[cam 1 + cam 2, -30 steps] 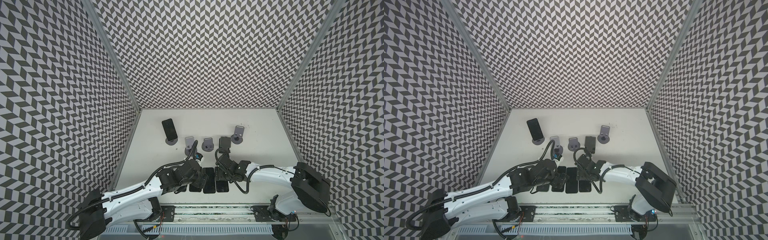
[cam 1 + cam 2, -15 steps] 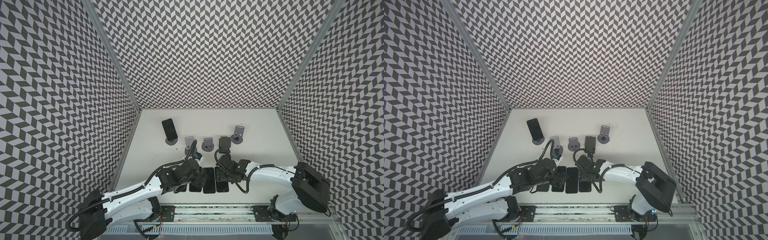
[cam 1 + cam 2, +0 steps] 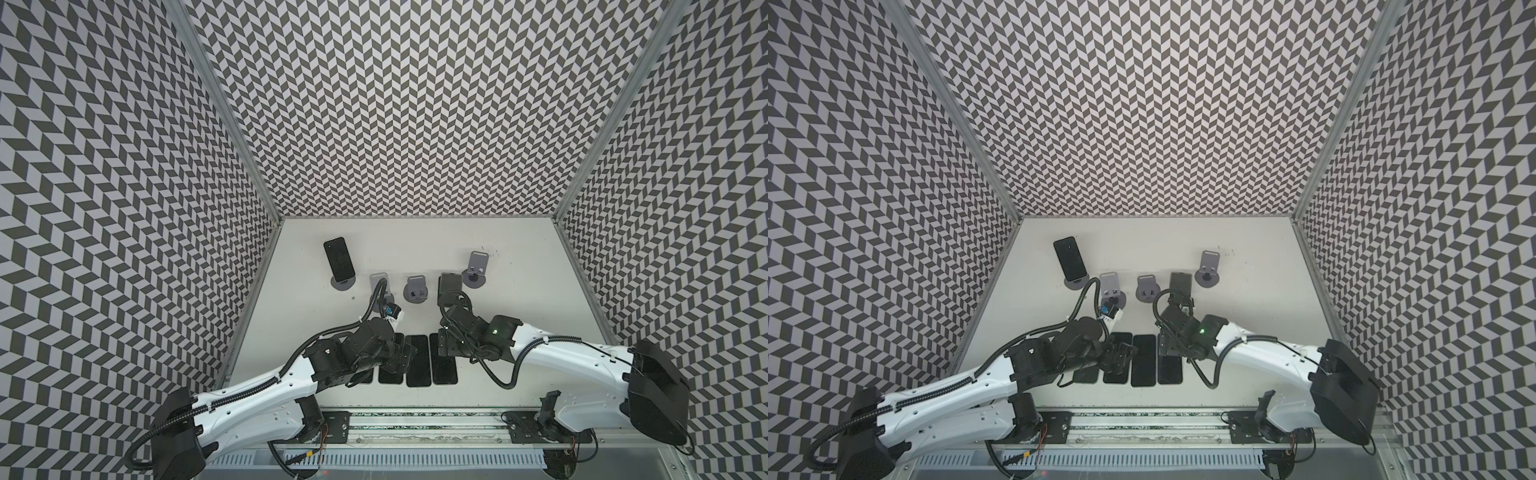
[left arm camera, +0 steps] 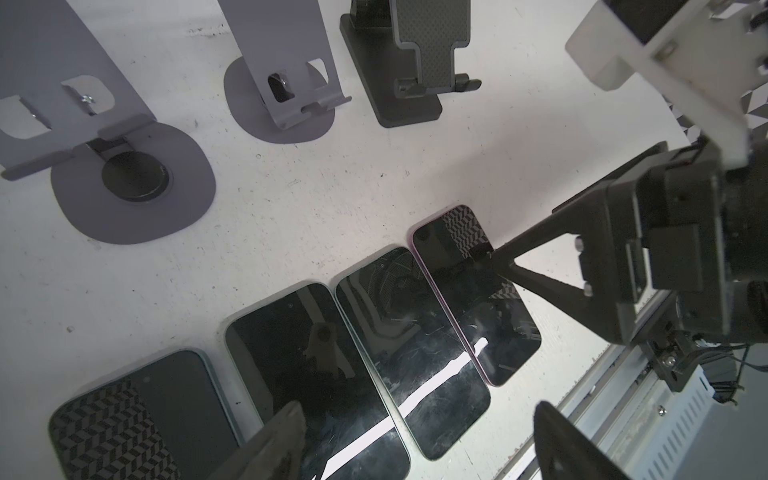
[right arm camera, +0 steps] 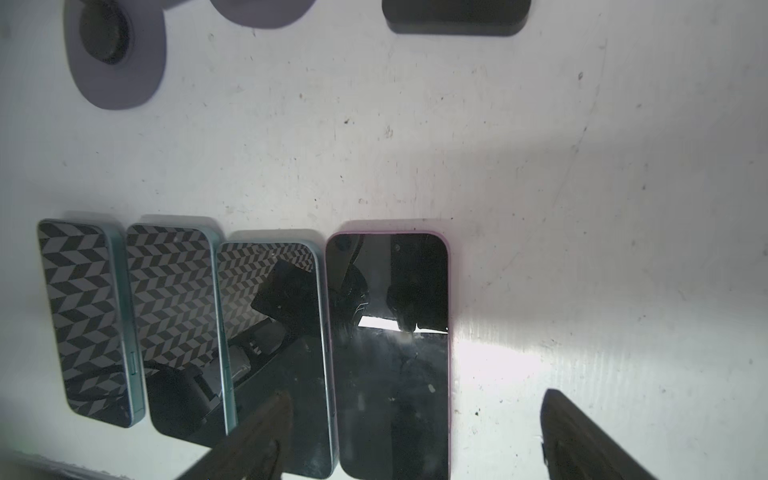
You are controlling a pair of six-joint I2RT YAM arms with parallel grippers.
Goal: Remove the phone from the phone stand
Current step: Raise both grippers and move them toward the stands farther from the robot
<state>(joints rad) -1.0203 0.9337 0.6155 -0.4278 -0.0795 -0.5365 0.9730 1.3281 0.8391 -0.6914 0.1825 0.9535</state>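
Over the row of flat dark phones (image 3: pixel 417 359), the left gripper (image 3: pixel 403 353) and right gripper (image 3: pixel 445 351) stand spread, empty. At eleven o'clock, well apart, the black slab phone (image 3: pixel 338 259) leans on its grey round-based stand (image 3: pixel 343 283), long axis eleven-to-five. The left arm looks nearer.

**Tabletop layout: phones and stands**

On white flat tabletop (image 3: pixel 519 316), near front edge: four black glass-fronted slab phones (image 3: pixel 417 359), lying flat, side by side in one row, long edges nearly touching.

Behind that row, apart from it, a line of stands, left to right:
- leftmost grey metal round-based stand (image 3: pixel 343 284), set further back, bearing black rectangular glass-faced phone (image 3: pixel 338 259), propped at a tilt;
- second grey metal stand (image 3: pixel 1111 281);
- third grey metal stand (image 3: pixel 415 287);
- black plastic block-based stand (image 3: pixel 450 284), just beside the third;
- rightmost grey metal stand (image 3: pixel 477 266), further back.
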